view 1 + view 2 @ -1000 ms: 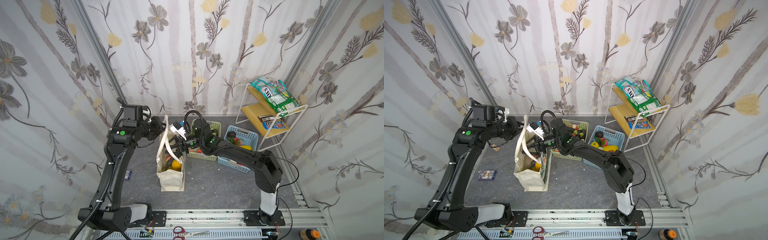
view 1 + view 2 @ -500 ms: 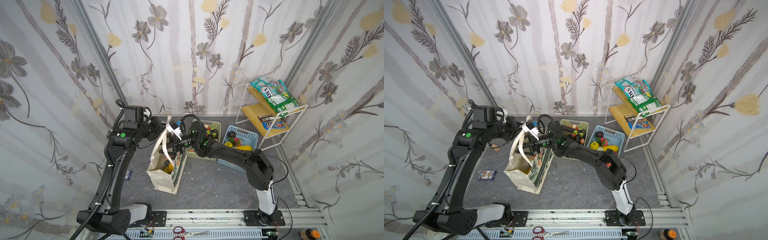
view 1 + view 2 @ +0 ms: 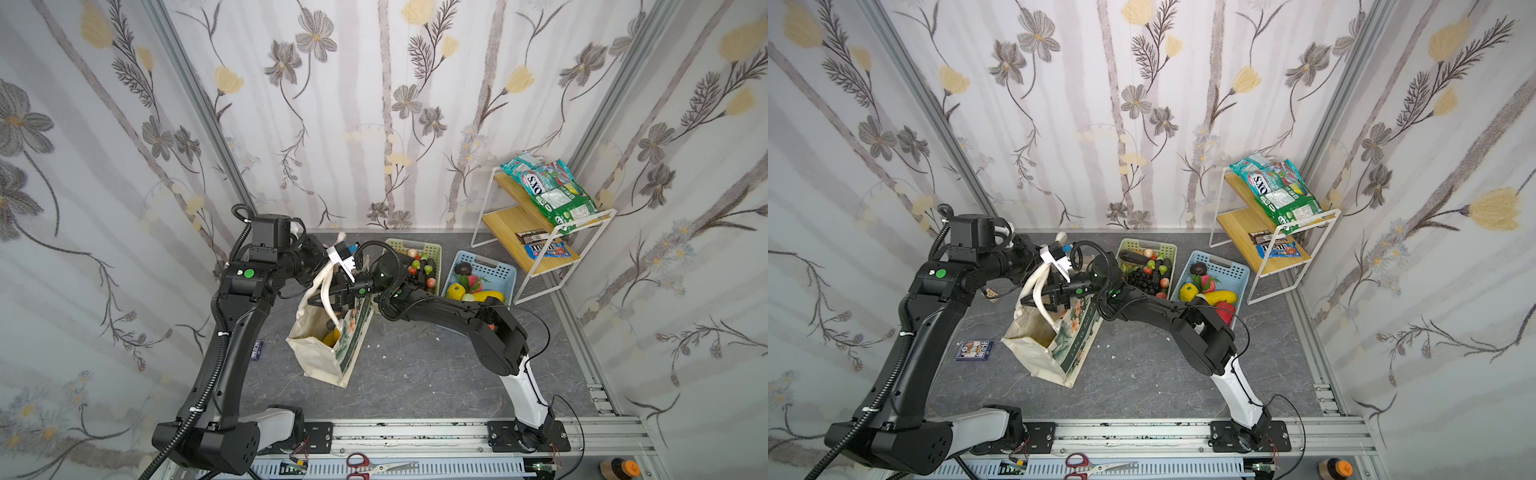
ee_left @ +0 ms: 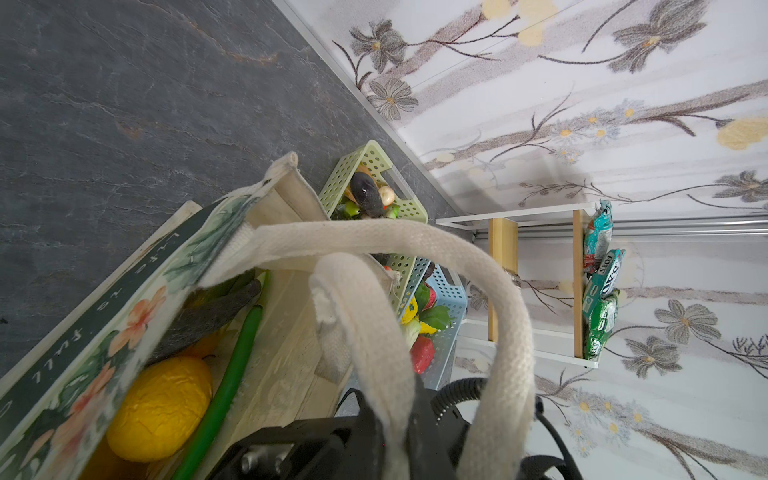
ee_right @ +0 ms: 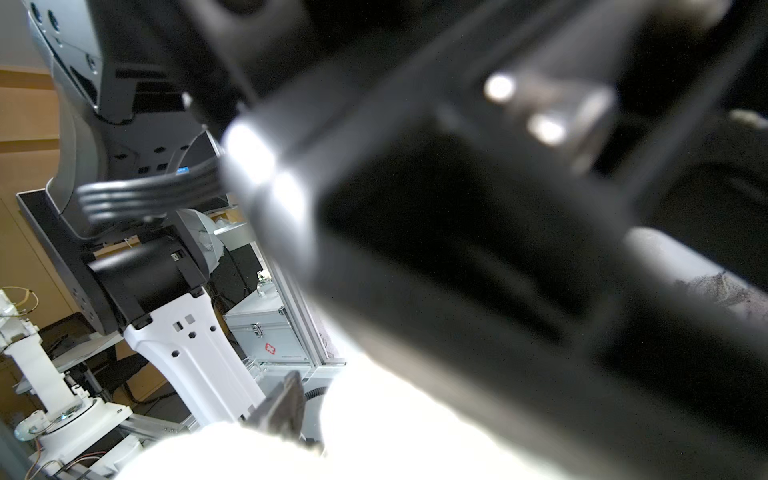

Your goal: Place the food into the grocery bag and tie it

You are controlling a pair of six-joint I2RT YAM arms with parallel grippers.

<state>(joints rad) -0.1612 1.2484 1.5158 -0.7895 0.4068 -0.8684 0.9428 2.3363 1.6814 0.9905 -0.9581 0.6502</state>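
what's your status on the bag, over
Left pincer shut on handles; right pincer open around one. Bag tilted, fruit inside, untied. More fruit in green basket and blue basket.

My arms (image 3: 232, 332) were black. The worktop (image 3: 415, 374) was dark grey with pale veins. The grocery bag (image 3: 320, 361) was cream with cream handles (image 4: 415, 249), printed with green leaves, peach flowers and a dark green band lettered in white. The food (image 4: 160, 409) in it was yellow, green and dark grey.

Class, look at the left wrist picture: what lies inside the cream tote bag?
Inside the grocery bag: a yellow fruit, a green stalk and a dark grey item. Its handles and printed wall cover the rest.
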